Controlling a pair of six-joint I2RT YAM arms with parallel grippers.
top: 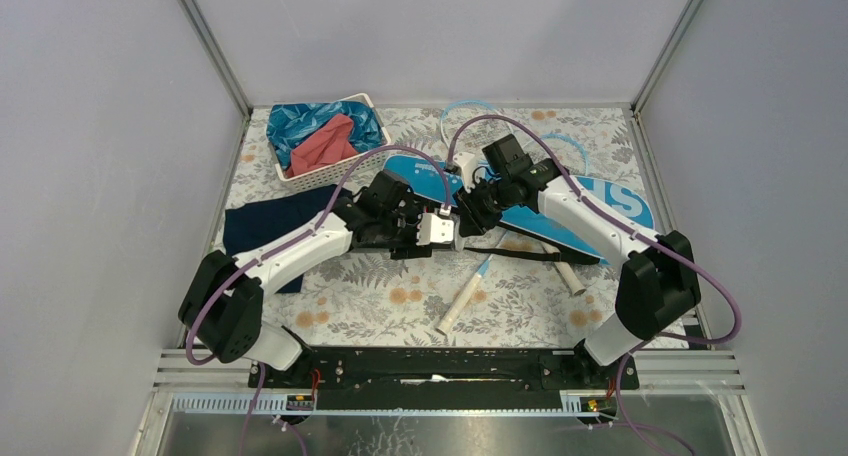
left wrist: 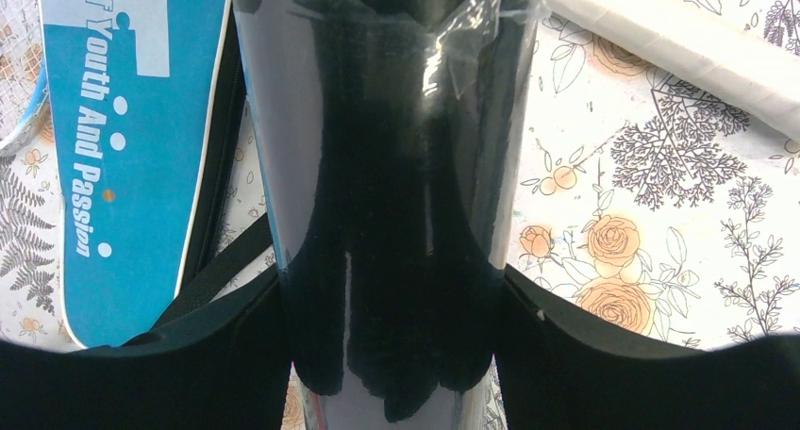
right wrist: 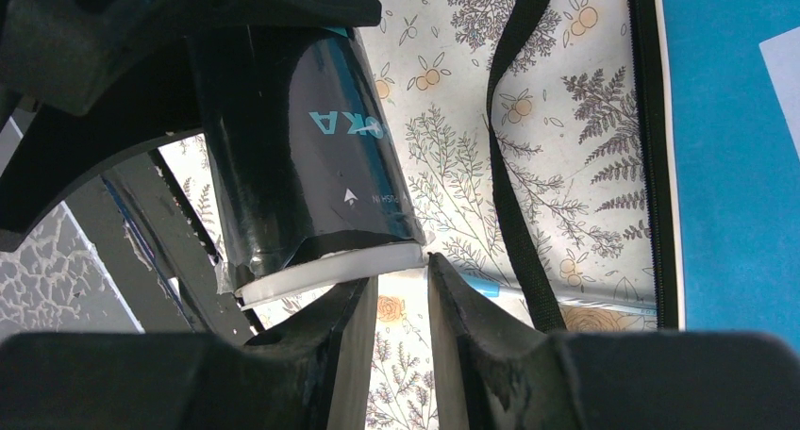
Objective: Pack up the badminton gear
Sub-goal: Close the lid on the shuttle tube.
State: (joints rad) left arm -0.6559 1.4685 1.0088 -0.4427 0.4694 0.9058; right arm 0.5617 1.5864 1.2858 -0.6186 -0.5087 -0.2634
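Roughly mid-table, over the floral-print table top (top: pixel 400 316): a blue racket-shaped fabric bag (top: pixel 610 201) lies flat on a diagonal, beyond both wrists. White racket handles (top: pixel 458 309) rest on the cloth nearer the arm bases. No shuttlecocks made out.

A long glossy black tube (left wrist: pixel 396 213) appears lifted off the cloth, its long axis running across the table from left arm to right arm. The left gripper (left wrist: pixel 391 350) clamps the tube's body, one finger pressed on each side.

The right gripper (right wrist: pixel 401 303) sits at the tube's far end, jaws drawn to a narrow slit with mostly tablecloth showing between them.

The tube's white rim (right wrist: pixel 330 270) faces the right arm, the nearer one to that end. The rim lies just beside one right fingertip (right wrist: pixel 354 307), perhaps touching; its edge is at the mouth of the slit, between the fingertips.

Judgement: the next move turns on lining those fingers up with the rim along the tube's axis.
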